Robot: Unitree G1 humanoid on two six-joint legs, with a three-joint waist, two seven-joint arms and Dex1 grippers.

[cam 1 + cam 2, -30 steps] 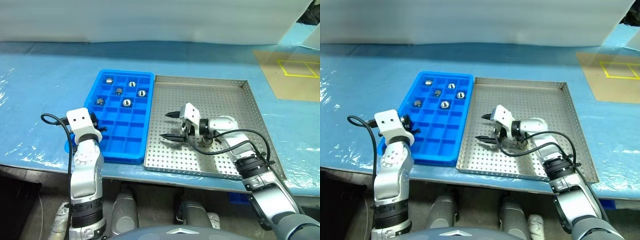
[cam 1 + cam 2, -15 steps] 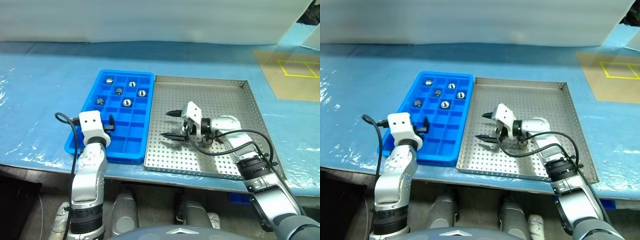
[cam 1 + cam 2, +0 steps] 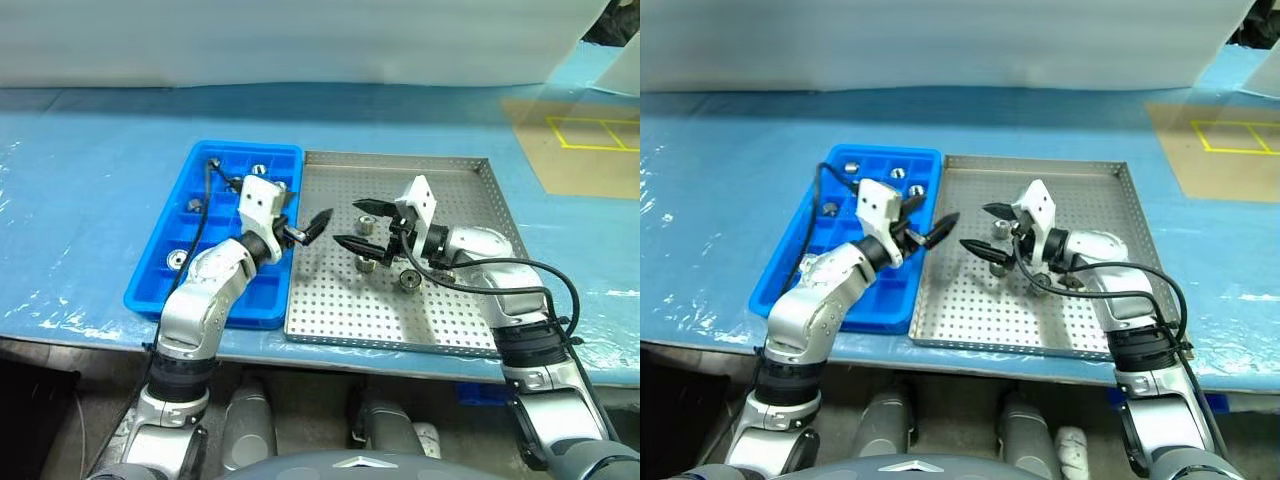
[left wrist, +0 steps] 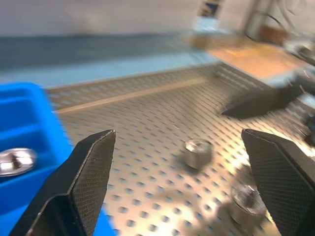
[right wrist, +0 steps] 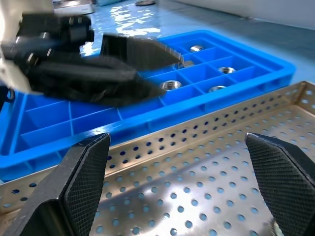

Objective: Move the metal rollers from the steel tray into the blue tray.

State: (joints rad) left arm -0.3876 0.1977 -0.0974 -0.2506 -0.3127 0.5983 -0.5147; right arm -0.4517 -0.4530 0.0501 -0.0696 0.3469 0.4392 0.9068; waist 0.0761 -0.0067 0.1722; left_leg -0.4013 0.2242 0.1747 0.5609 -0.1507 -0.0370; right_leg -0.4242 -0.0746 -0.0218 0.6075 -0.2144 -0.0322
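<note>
Count of trays, rollers and grippers on the one table (image 3: 80, 150)

Two trays: one blue tray (image 3: 150, 290), one steel tray (image 3: 480, 330). Six metal rollers (image 3: 213, 160) counted in the blue tray's compartments, the others at (image 3: 259, 169), (image 3: 280, 186), (image 3: 195, 205) and (image 3: 178, 260), with some compartments hidden behind an arm. Four more lying loose on the steel tray, at (image 3: 366, 224), (image 3: 366, 263) and (image 3: 410, 279). Ten in view altogether. Two grippers, left gripper (image 3: 314, 227) and right gripper (image 3: 346, 222), two black fingers (image 4: 88, 172) apiece, each pair spread wide.
</note>
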